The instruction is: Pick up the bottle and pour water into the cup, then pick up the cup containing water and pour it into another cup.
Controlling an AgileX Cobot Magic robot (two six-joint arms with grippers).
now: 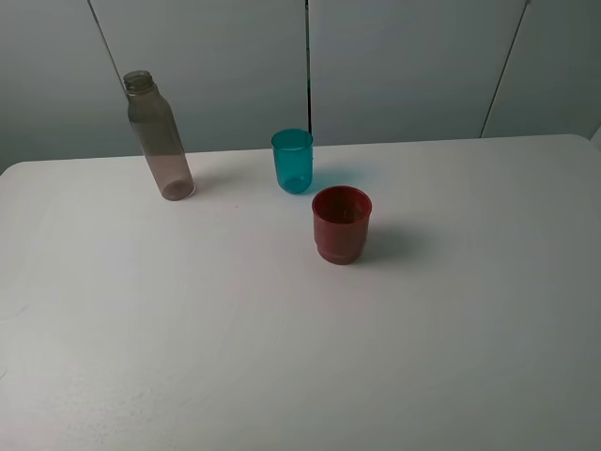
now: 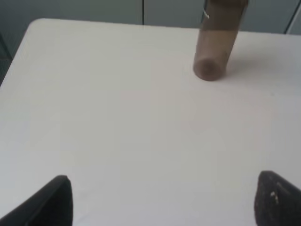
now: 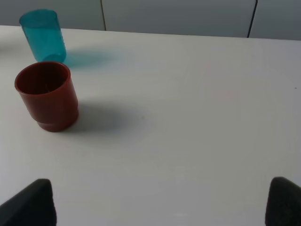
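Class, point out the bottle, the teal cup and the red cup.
bottle (image 1: 161, 141), exterior high view, middle of its body
teal cup (image 1: 293, 163), exterior high view, its side wall
red cup (image 3: 51, 100), right wrist view, its outer wall

The high camera looked down over the whole desk (image 1: 282, 357); both wrist cameras sat low, facing far, sharing the desk with it.
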